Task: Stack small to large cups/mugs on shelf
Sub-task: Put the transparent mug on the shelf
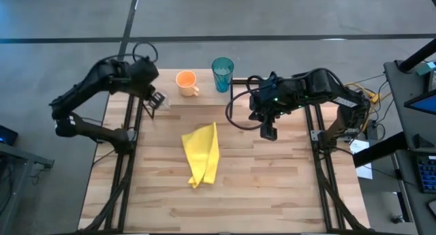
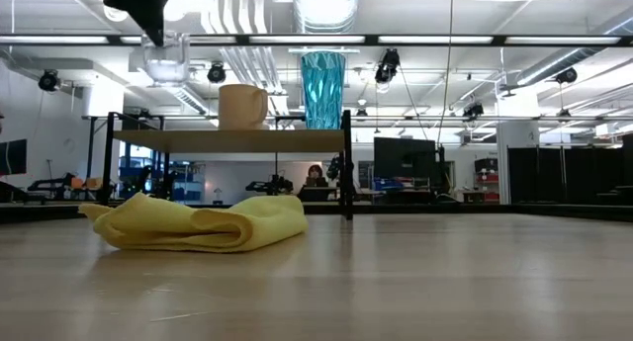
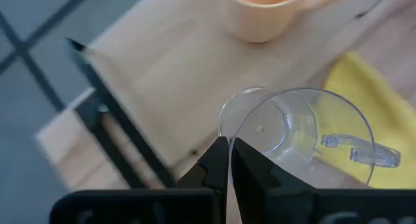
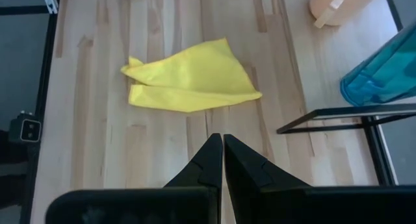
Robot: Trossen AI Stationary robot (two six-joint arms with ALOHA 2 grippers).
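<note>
My left gripper [image 1: 154, 96] is shut on the tiny clear glass [image 3: 292, 136] above the left end of the light-wood shelf [image 2: 227, 140]. The low view shows the glass [image 2: 165, 56] well above the board. The orange mug [image 1: 186, 82] and the tall teal tumbler [image 1: 222, 73] stand upright on the shelf, the mug to the tumbler's left. My right gripper [image 1: 268, 131] is shut and empty over the tabletop, right of the shelf. My left gripper pinches the clear glass by its wall at the rim [image 3: 235, 134], on the side away from the small clear handle [image 3: 361, 152]. The fingers [image 2: 148, 15] come from above, pointing down. The glass hangs upright below them, lifted clear of the shelf.
A crumpled yellow cloth [image 1: 202, 153] lies on the butcher-block tabletop [image 1: 272, 194] in front of the shelf. The shelf's thin black legs [image 2: 346, 168] stand on the tabletop. Black frame rails run along the table's left and right sides [image 1: 320, 174].
</note>
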